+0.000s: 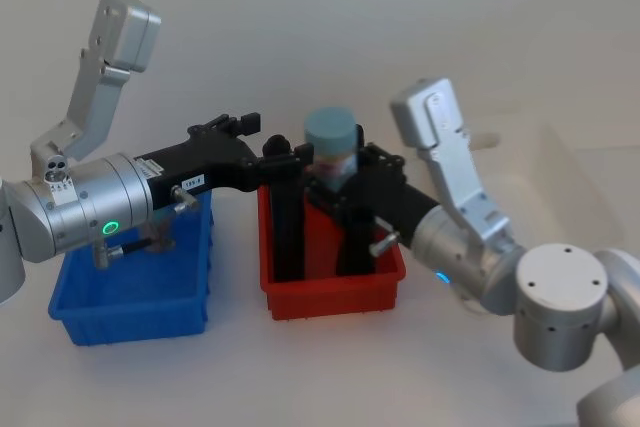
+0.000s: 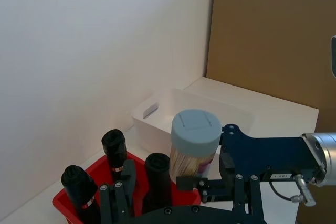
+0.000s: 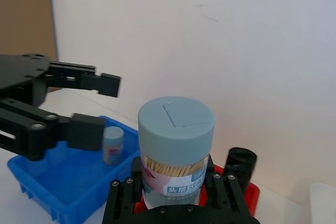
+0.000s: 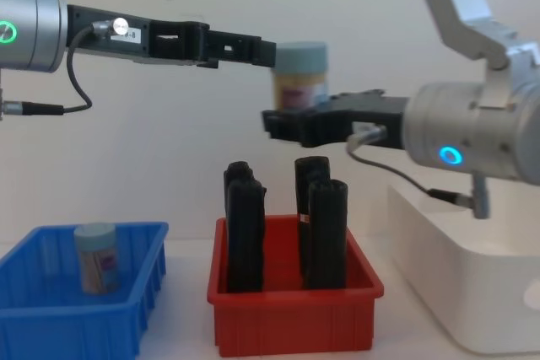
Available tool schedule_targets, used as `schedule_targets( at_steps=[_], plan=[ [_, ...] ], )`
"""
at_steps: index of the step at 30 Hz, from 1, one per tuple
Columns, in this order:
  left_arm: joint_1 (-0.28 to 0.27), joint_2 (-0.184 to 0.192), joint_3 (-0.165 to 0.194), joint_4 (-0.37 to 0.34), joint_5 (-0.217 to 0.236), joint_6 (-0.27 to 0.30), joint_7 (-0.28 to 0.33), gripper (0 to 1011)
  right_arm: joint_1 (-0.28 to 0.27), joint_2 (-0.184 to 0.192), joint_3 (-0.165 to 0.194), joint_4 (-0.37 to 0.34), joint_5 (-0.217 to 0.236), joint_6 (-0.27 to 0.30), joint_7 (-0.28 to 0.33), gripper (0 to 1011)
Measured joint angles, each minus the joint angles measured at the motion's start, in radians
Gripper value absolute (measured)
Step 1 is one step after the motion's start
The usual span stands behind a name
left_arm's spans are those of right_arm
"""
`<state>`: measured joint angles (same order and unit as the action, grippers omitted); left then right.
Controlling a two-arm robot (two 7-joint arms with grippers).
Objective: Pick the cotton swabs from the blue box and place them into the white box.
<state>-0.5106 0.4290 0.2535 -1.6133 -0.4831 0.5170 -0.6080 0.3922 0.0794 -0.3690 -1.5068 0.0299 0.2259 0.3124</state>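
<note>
My right gripper [image 1: 338,187] is shut on a cotton swabs jar [image 1: 332,139] with a pale blue-green lid, holding it upright above the red bin. In the right wrist view the fingers [image 3: 122,198] clamp the jar's [image 3: 176,150] lower body. My left gripper [image 3: 97,106] stands open just beside the jar, its fingers apart from it, at lid height in the chest view [image 4: 253,50]. A second cotton swabs jar [image 4: 97,255] stands in the blue box [image 4: 51,314] at the left. The white box [image 4: 460,280] sits at the right.
A red bin [image 4: 291,314] between the two boxes holds several tall black objects [image 4: 243,233] standing upright, directly under the held jar. Both arms reach over it. A pale wall stands behind the table.
</note>
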Motion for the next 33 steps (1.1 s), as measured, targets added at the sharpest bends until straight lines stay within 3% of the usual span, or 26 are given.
schedule_targets(
  at_steps=[10,19,25,33],
  plan=[
    [0.000,0.000,0.000,0.000,0.000,0.000,0.000,1004,-0.046,0.061,0.053,-0.050,0.053,0.004,-0.084,645],
    [0.000,0.000,0.000,0.000,0.000,0.000,0.000,1004,-0.071,0.106,0.104,-0.053,0.100,0.002,-0.161,645],
    [0.000,0.000,0.000,0.000,0.000,0.000,0.000,1004,-0.065,0.131,0.142,-0.003,0.128,0.006,-0.207,645],
    [0.000,0.000,0.000,0.000,0.000,0.000,0.000,1004,-0.030,0.139,0.163,0.085,0.142,0.019,-0.209,645]
  ],
)
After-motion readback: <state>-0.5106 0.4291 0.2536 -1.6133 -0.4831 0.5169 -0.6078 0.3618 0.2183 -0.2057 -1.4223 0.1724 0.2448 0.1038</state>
